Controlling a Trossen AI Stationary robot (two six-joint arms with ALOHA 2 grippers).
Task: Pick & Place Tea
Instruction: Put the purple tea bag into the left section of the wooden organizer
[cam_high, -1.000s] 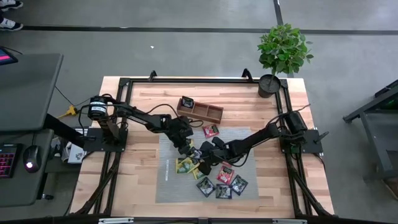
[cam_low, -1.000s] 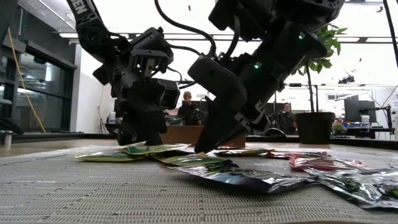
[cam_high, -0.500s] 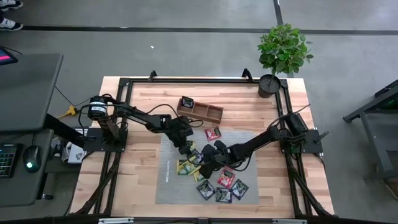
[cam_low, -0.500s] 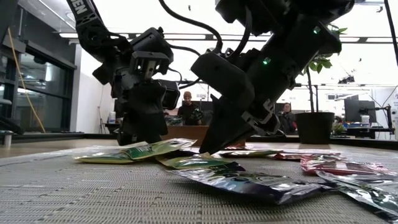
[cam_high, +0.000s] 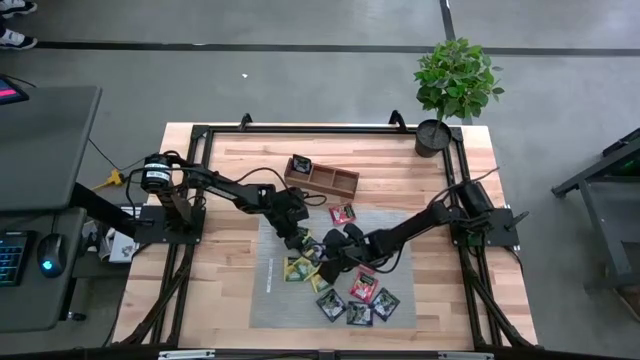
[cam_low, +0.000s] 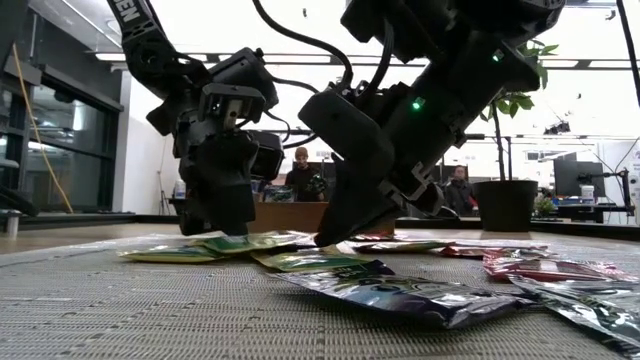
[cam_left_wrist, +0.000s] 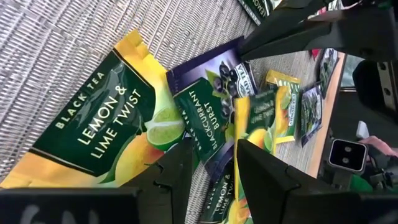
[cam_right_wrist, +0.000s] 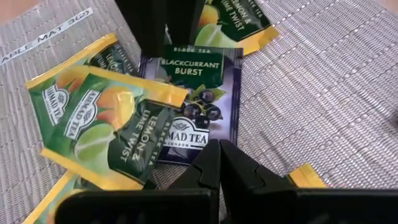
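Several tea sachets lie in a loose pile on the grey mat (cam_high: 275, 300). A purple blackcurrant sachet (cam_right_wrist: 189, 99) lies flat among yellow-green lemon sachets (cam_right_wrist: 99, 124). My left gripper (cam_left_wrist: 214, 171) is open and slants down at the blackcurrant sachet's (cam_left_wrist: 208, 112) far edge. Its tips are low over the pile (cam_low: 235, 235). My right gripper (cam_right_wrist: 219, 162) is shut and comes from the other side, with its tip on the same sachet. A red sachet (cam_high: 342, 212) lies apart near the wooden tray (cam_high: 322, 178). My left gripper stands with its fingers (cam_right_wrist: 149, 25) at the blackcurrant sachet's label edge (cam_right_wrist: 186, 53), slanting down from the table's left. I cannot tell whether they touch it. My right gripper presses its shut fingertips on the sachet's opposite edge (cam_right_wrist: 214, 138), slanting down from the table's right. The sachet lies flat on the pile.
More sachets (cam_high: 360, 295) lie on the mat's near right part. The three-compartment tray stands behind the mat. A potted plant (cam_high: 455, 85) is at the far right corner. Black frame rails run along the table's sides. People show in the room beyond (cam_low: 300, 170).
My right gripper has rolled a little about its own line while its tip stays on the pile. One edge of the yellow-green sachet under my left gripper rose, and it now lies flatter again.
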